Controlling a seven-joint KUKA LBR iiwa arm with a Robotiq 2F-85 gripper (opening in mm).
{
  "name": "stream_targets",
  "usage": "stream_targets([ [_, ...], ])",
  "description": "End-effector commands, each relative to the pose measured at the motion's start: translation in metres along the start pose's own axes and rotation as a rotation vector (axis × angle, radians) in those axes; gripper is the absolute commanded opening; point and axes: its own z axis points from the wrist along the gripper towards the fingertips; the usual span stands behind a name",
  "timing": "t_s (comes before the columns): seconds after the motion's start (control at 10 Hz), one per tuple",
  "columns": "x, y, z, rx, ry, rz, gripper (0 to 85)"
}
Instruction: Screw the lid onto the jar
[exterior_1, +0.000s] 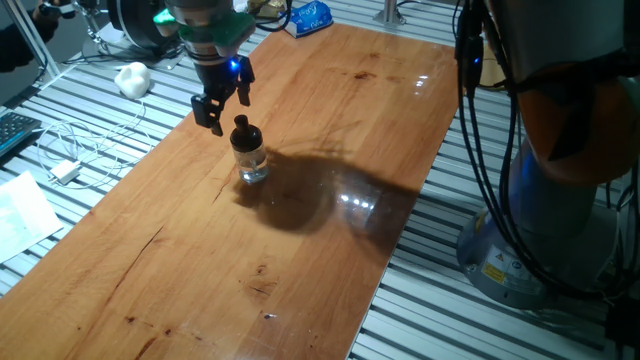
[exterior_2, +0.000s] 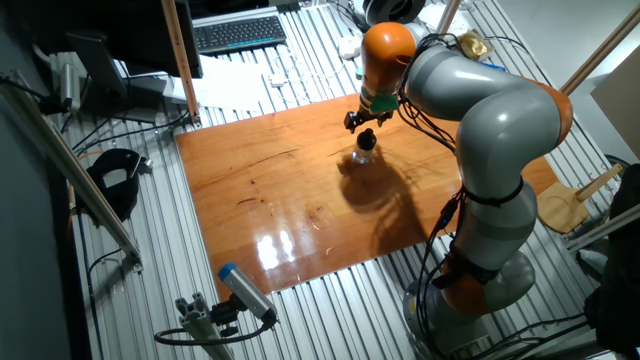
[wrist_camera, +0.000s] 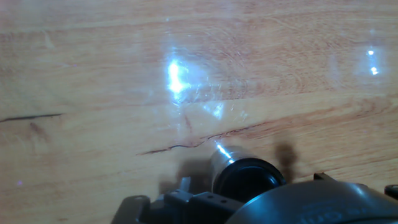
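Lid (exterior_1: 242, 130) sits on top of the jar (exterior_1: 251, 161), which stands upright on the wooden table (exterior_1: 330, 250) toward its far end. Black cap and clear glass show together in both fixed views, with the jar's dark shadow spilling across the boards beside it. Just above and slightly to one side hovers the gripper (exterior_1: 222, 100), its black fingers (exterior_1: 208, 110) spread apart and closed on nothing, a blue light glowing on the wrist. In the hand view the lid (wrist_camera: 247, 179) appears low in frame. Beyond the table edge, a white cable (exterior_1: 75, 150) and a keyboard (exterior_2: 238, 33) lie on the slatted bench.
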Motion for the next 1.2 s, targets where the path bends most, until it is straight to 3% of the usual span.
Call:
stream_targets([
  [0.0, -0.0001, 0.0, 0.0004, -0.003, 0.0, -0.03, 85.0],
  [0.6, -0.0059, 0.006, -0.0021, 0.026, 0.043, -0.232, 85.0],
  [1.1, -0.0071, 0.0064, -0.001, 0.044, 0.042, -0.398, 85.0],
])
